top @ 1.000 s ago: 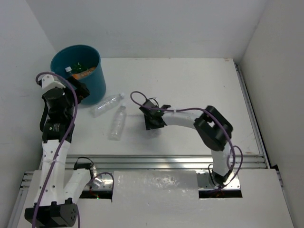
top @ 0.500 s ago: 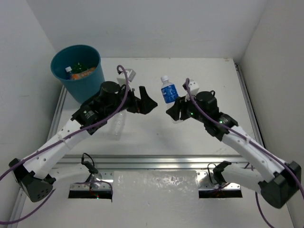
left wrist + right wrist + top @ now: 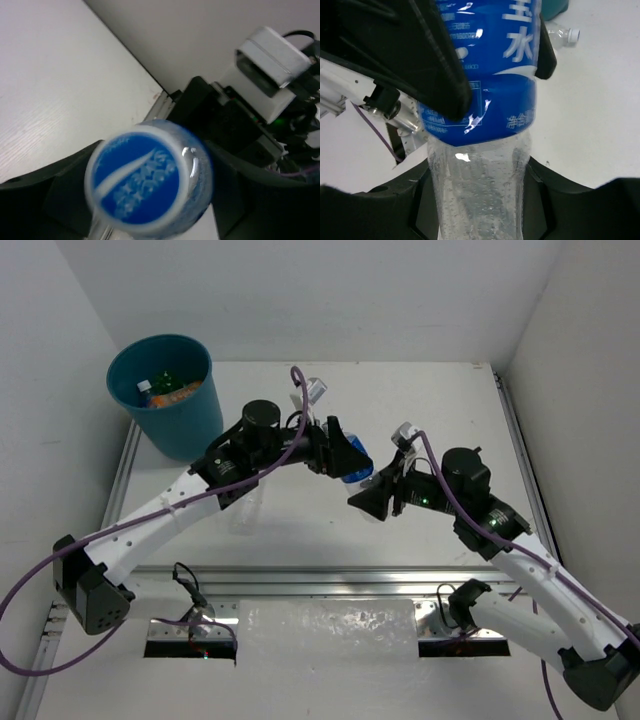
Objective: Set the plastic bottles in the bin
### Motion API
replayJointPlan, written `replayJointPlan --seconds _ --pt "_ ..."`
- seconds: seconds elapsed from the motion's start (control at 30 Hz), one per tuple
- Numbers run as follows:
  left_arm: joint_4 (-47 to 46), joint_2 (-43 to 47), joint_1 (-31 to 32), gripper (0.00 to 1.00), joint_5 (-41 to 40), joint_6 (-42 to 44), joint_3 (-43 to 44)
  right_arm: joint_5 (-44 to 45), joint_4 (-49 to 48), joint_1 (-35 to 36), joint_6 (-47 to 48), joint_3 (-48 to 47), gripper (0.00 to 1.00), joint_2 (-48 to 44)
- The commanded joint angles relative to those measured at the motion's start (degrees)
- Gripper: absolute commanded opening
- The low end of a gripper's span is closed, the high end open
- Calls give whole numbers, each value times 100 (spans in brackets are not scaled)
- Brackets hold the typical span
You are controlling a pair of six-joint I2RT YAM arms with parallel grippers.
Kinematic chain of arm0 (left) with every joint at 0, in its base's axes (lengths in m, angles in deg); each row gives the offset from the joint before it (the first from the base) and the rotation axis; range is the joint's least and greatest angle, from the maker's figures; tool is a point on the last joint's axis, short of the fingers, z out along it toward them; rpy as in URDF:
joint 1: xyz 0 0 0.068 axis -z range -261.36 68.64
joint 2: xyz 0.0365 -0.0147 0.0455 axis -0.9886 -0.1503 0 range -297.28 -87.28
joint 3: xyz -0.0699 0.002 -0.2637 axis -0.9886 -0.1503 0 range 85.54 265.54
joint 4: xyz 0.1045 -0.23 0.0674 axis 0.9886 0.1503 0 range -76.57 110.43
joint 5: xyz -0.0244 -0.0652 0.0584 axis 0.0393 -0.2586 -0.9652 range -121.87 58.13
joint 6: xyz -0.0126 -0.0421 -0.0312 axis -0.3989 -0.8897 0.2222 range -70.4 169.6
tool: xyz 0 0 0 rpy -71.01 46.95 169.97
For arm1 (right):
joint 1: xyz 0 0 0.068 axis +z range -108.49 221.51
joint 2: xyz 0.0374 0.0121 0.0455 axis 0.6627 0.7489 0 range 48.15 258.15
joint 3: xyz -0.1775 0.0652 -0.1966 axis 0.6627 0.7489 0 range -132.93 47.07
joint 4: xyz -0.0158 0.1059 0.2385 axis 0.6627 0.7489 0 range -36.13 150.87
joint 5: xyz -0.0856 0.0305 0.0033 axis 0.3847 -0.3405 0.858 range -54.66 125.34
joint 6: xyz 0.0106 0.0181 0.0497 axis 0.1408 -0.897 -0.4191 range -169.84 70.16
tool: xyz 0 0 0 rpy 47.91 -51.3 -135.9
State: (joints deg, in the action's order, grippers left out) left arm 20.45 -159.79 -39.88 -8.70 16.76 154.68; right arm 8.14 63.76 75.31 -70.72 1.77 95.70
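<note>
Black fingers (image 3: 417, 202) of the right gripper (image 3: 373, 497) are closed on the clear lower body of the blue-labelled water bottle (image 3: 487, 95), one finger on each side. The left gripper (image 3: 343, 453) faces it head-on, with its fingers (image 3: 432, 55) closing around the label of the same bottle, just beyond the right fingertips. The right gripper holds the bottle, off the table (image 3: 440, 410). In the left wrist view the bottle's round end faces the lens, slightly blurred. A clear bottle (image 3: 561, 34) with a white cap lies on the table beyond the left gripper. The bin (image 3: 188, 418) stands well apart from both grippers, on the left arm's side, with an orange bottle (image 3: 182, 393) inside
</note>
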Motion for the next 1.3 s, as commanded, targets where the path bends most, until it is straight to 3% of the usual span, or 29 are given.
replayJointPlan --seconds 0.0,0.03,0.07,0.1,0.13,0.17,0.2,0.23,0.27,0.33,0.37,0.43,0.57,0.67,0.73,0.77,0.87,1.13,1.23,1.27 --pt "-1052 -193 54 69 783 -301 231 -629 -426 39 76 -84 3 70" --pt "-1124 -263 63 27 872 -337 257 -620 -470 47 67 -84 3 62" --pt "-1116 -290 63 11 933 -363 327 -568 -488 48 67 -67 6 35" --pt "-1003 -307 63 1 899 -329 406 -297 -497 48 58 -58 28 -17" --pt "-793 -316 54 0 760 -250 511 -68 -436 48 6 -41 45 -148" --pt "1 -316 36 0 114 12 860 230 -374 48 -29 20 68 -228" --pt "444 -308 -86 0 -353 145 1125 981 -313 39 -125 73 99 -316" --pt "901 -308 -261 0 -1280 259 1702 1337 -43 47 -144 91 99 -473" --pt "1671 -316 -489 0 -1681 269 1969 1653 152 39 -144 22 99 -509" --pt "2300 -351 -1542 0 -2349 269 2836 2425 861 48 -170 -101 99 -562" --pt "2799 -395 -2146 0 -3371 330 3111 2578 1057 39 -170 -224 99 -606" --pt "3381 -711 -2651 0 -4805 497 3952 2685 1443 48 -170 -286 99 -676" --pt "3867 -1475 -3749 9 -5806 717 4879 2579 1551 39 -179 -111 99 -993" --pt "3806 -2081 -4655 16 -5598 726 5319 2650 1674 39 -232 -49 99 -1116" --pt "3920 -2670 -5024 31 -5228 752 5819 2536 1727 39 -258 38 99 -1178" --pt "3964 -3029 -5052 62 -5166 805 6160 2492 1718 39 -267 82 99 -1221" --pt "4131 -3348 -5061 99 -4955 1016 6453 2413 1735 48 -232 197 99 -1239" --pt "4025 -2445 -4983 100 -4647 1087 5673 2536 1824 39 -556 407 99 -775" --pt "3878 -1497 -4614 100 -4594 1104 4612 2141 1210 47 -1170 645 99 -283" --pt "3554 -824 -4265 100 -4559 1165 3738 1983 973 48 -1277 593 99 -73"
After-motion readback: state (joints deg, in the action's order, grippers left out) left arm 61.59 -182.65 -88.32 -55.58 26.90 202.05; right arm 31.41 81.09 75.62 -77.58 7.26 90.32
